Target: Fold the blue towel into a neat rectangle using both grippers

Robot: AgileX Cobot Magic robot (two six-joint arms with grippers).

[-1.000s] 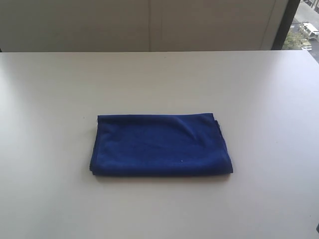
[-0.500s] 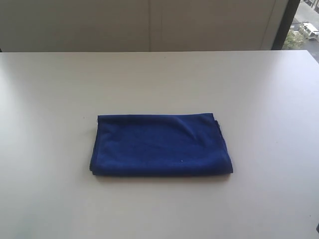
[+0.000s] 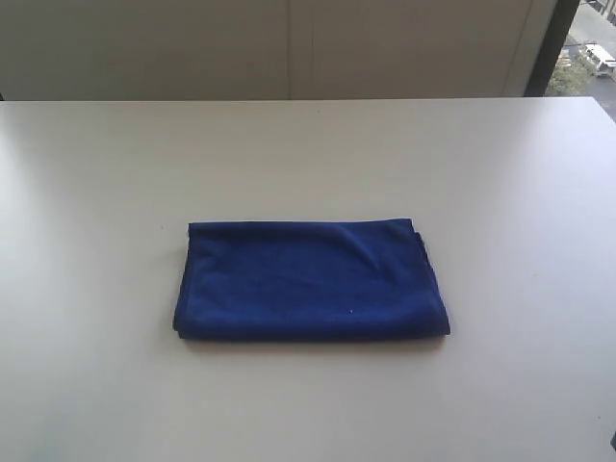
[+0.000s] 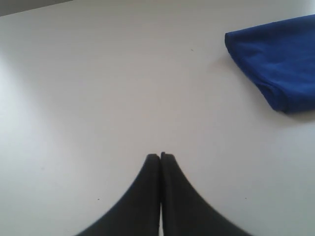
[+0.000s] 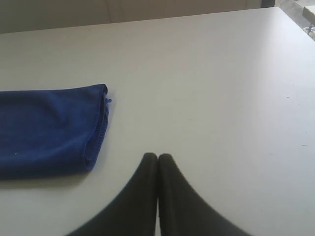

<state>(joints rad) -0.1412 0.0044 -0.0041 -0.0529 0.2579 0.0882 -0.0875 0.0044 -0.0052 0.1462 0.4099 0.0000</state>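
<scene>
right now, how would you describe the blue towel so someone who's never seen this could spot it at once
Start with the wide off-white table in front of the pale wall. Near its middle lies the blue towel, folded flat into a layered rectangle. It is the only cloth and the only deep royal blue against the pale top.

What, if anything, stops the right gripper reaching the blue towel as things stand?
Likely yes, it can: only bare table lies between the right gripper and the blue towel. Its jaws are shut, so they must open before gripping.
</scene>
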